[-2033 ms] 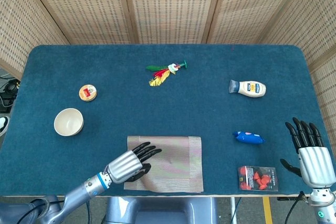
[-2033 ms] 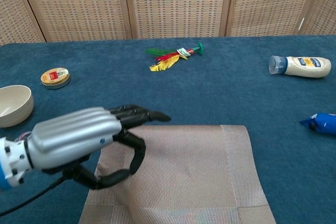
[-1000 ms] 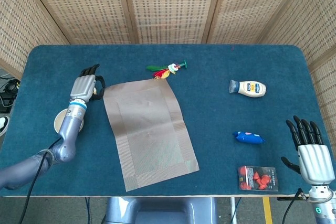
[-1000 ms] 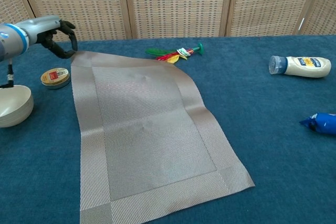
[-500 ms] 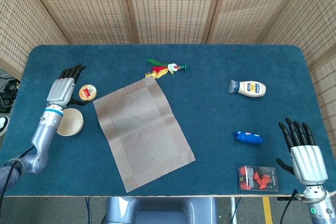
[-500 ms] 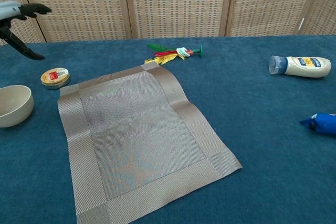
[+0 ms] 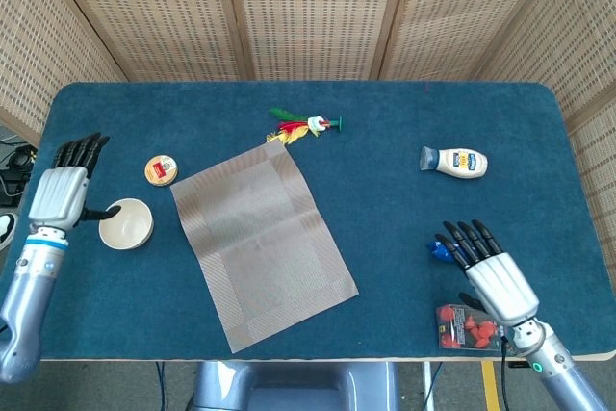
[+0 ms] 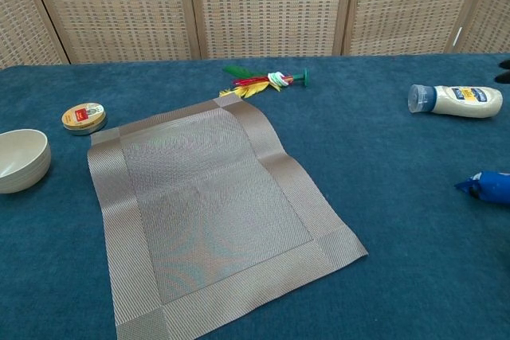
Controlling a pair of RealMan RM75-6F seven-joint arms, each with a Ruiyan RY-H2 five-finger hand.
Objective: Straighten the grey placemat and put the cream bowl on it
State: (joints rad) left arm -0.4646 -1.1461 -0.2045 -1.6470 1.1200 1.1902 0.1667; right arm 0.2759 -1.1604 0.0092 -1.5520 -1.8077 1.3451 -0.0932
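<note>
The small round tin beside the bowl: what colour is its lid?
Yellow-orange lid with a red label on the tin, clearest in chest view.

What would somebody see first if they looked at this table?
Probably the big grey placemat, lying unfolded and crooked in the middle of the blue table. Next, the two shiny robot hands: the left hand at the left edge beside the cream bowl, and the right hand near the front right, fingers spread over a small blue packet.

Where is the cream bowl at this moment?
In the head view the cream bowl sits on the table's left side, left of the grey placemat, just below the small round tin, with the left hand close beside it.
</note>
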